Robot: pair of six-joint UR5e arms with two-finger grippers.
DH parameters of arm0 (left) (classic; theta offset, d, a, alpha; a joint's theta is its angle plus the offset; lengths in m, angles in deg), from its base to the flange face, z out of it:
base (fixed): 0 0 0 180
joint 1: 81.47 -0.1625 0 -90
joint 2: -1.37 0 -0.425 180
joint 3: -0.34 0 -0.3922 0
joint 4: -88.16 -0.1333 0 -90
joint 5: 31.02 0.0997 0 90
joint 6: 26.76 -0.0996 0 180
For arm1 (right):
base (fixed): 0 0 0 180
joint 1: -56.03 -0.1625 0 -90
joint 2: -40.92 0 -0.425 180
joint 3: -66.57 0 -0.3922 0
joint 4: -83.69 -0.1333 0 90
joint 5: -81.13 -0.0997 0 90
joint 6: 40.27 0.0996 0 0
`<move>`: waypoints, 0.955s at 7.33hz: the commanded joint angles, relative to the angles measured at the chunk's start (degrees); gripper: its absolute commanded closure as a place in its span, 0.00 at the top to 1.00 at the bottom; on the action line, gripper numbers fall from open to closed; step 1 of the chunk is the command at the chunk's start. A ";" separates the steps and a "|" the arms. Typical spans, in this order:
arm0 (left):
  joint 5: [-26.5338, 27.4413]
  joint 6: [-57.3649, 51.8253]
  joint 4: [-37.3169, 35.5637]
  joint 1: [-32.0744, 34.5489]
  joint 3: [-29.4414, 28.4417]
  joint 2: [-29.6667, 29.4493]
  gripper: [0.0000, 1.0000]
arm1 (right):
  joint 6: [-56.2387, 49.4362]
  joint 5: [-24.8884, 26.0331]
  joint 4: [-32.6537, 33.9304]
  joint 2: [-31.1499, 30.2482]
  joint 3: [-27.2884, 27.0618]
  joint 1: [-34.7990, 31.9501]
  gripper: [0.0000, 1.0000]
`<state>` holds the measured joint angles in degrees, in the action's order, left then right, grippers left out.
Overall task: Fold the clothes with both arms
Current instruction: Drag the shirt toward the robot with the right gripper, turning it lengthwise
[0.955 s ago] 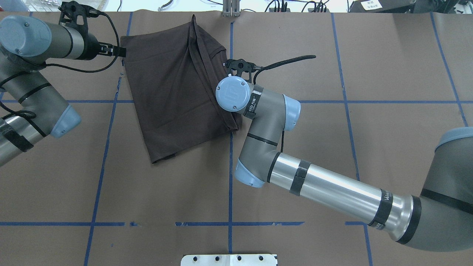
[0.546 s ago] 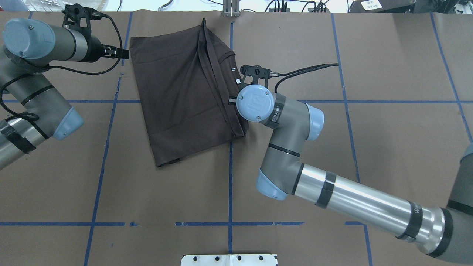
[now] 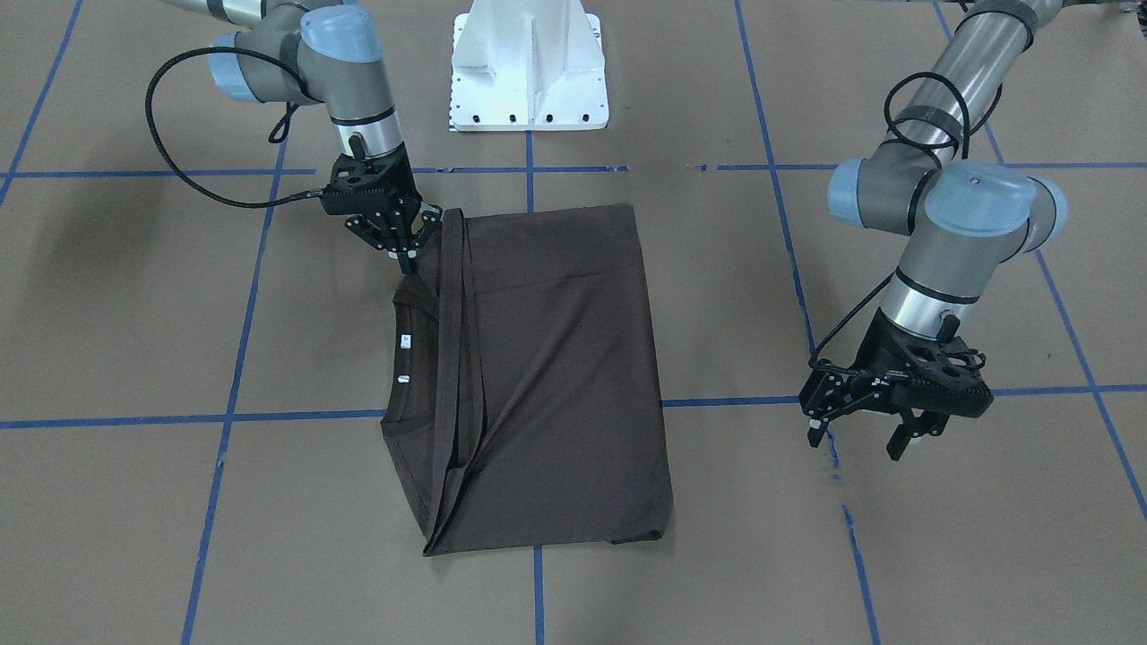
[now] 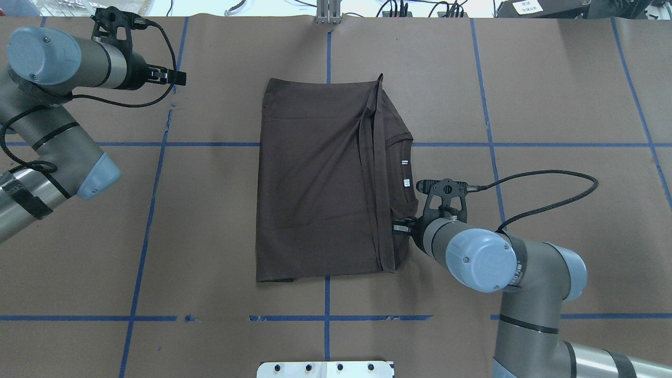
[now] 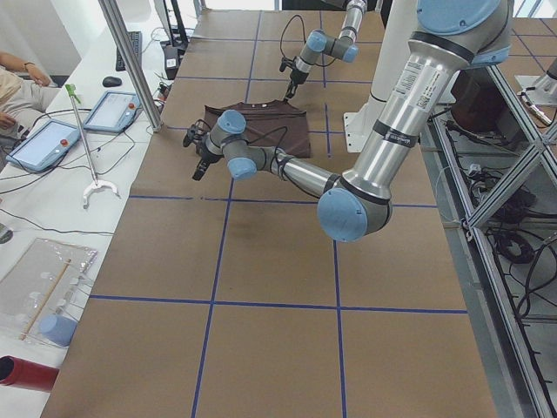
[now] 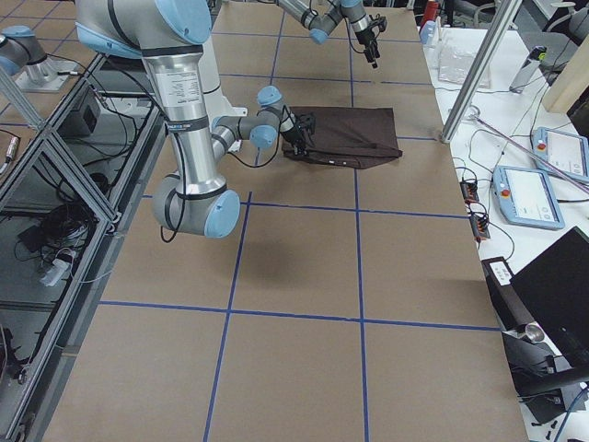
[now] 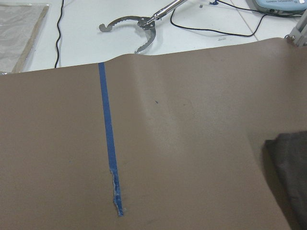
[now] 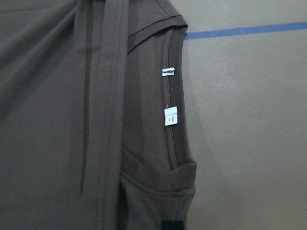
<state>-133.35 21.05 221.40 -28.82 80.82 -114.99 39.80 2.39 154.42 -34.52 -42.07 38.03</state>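
T-shirt [image 4: 315, 178] had slid toward the robot's right.
Right pincer [image 4: 400, 228] clenched its edge; left pincer [image 3: 856, 437], released, hung apart; the front, top and right wrist views showed the white tags [image 8: 171, 116] clearly.

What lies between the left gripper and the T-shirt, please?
Only bare brown table covering and blue tape separate the left gripper from the T-shirt, per the overhead view.

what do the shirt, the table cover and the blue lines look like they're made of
T-shirt: likely a soft cotton-type knit, matte; it drapes in folds, with stitched hems and a ribbed collar.
Table cover: looks like brown paper, matte; its far edge ripples.
Blue lines: probably tape, one end torn ragged.
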 commanded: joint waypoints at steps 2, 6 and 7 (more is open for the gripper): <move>-0.07 0.09 0.00 0.00 0.56 -0.09 1.00 | -0.17 1.64 -0.15 -4.80 -2.97 3.22 0.99; -5.43 7.03 -0.71 -2.01 5.12 0.70 1.00 | -14.66 6.00 0.29 -3.14 -6.32 9.51 1.00; -5.34 7.03 -0.71 -2.02 5.04 0.87 1.00 | -19.38 11.10 0.64 -3.04 -6.06 12.78 1.00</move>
<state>-138.43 27.48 220.70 -30.42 85.55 -114.40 25.43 7.92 154.72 -37.86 -48.17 46.56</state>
